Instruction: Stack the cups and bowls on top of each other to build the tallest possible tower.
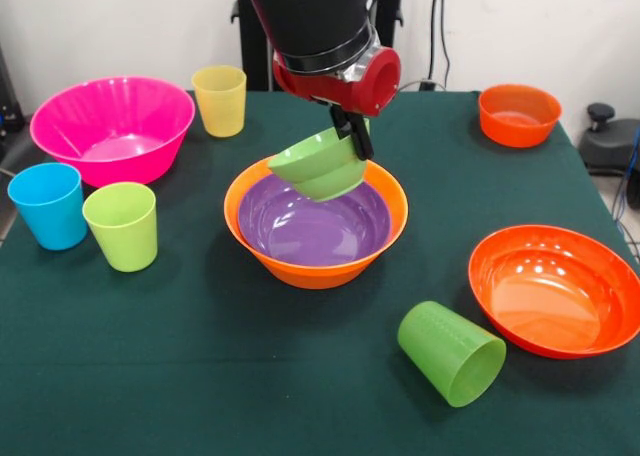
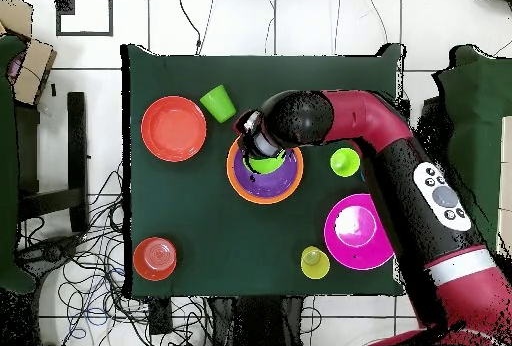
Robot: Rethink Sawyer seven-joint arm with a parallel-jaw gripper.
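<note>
Front view showed us the gripper (image 1: 352, 136) clamped on the rim of the small green bowl (image 1: 318, 164), which hung tilted just above the purple bowl (image 1: 312, 224). The purple bowl sat nested in the large orange bowl (image 1: 316, 268) at the center of the table (image 1: 200, 376). At the left we saw the large pink bowl (image 1: 112, 126), the yellow cup (image 1: 220, 100), the blue cup (image 1: 48, 205) and the lime green cup (image 1: 122, 225), all upright. The darker green cup (image 1: 452, 353) lay on its side at the lower right, near the shallow red-orange bowl (image 1: 555, 289). The small orange bowl (image 1: 518, 114) stood at the upper right.
</note>
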